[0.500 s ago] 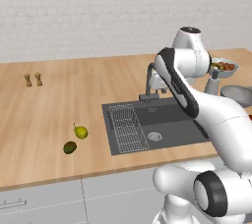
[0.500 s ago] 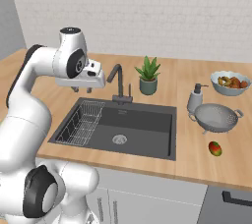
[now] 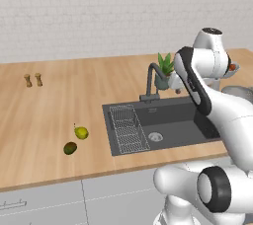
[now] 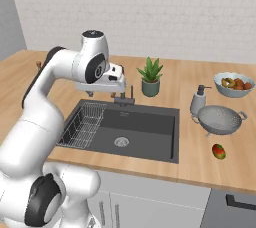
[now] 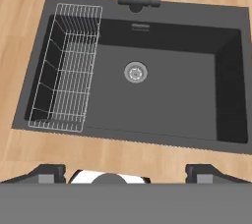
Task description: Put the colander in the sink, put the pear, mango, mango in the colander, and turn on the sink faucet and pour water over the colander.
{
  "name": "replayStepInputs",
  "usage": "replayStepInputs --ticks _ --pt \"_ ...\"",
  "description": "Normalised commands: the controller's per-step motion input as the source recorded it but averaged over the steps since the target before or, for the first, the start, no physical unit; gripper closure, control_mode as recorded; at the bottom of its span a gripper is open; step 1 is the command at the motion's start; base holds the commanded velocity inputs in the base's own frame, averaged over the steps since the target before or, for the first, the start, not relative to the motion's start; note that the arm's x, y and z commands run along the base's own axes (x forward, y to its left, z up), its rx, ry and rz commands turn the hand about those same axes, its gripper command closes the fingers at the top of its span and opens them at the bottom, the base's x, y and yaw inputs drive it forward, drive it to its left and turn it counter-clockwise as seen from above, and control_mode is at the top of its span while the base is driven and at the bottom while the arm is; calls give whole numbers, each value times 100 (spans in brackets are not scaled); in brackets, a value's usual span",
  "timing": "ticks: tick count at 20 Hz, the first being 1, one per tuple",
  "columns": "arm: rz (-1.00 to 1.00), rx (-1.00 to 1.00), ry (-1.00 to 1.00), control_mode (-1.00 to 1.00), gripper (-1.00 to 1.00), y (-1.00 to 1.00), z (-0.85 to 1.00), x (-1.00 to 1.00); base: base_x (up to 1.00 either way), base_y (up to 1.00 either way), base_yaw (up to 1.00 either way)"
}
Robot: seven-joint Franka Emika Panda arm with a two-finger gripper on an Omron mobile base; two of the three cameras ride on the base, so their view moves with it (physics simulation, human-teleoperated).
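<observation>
Wooden counter [image 4: 200,147], dark sink [image 5: 162,95] below the spread gripper [image 5: 126,171].
Colander [image 4: 219,119] sits well off to its right.

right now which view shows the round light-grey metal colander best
The right base view: the round light-grey metal colander sits whole on the wooden counter right of the dark sink, holes and handles clear. In the left base view just a grey sliver of it peeks past the arm. The hand view looks down into the sink instead.

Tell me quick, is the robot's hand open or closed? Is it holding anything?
Gripper: open, holding nothing, above the sink.
</observation>
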Motion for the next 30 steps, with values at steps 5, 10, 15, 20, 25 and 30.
replayStepInputs --ticks 5,10,15,20,25,30 --pt "0 0 10 -100 -100 -100 0 -1 0 0 0" --pt "0 0 10 -100 -100 -100 -4 0 0 0 0" --pt "0 0 7 -100 -100 -100 -19 0 0 0 0" --pt "0 0 2 -100 -100 -80 -28 4 0 0 0" --pt "0 0 0 -100 -100 -45 -45 29 0 0 0" --pt "0 0 -3 -100 -100 -43 -57 39 0 0 0"
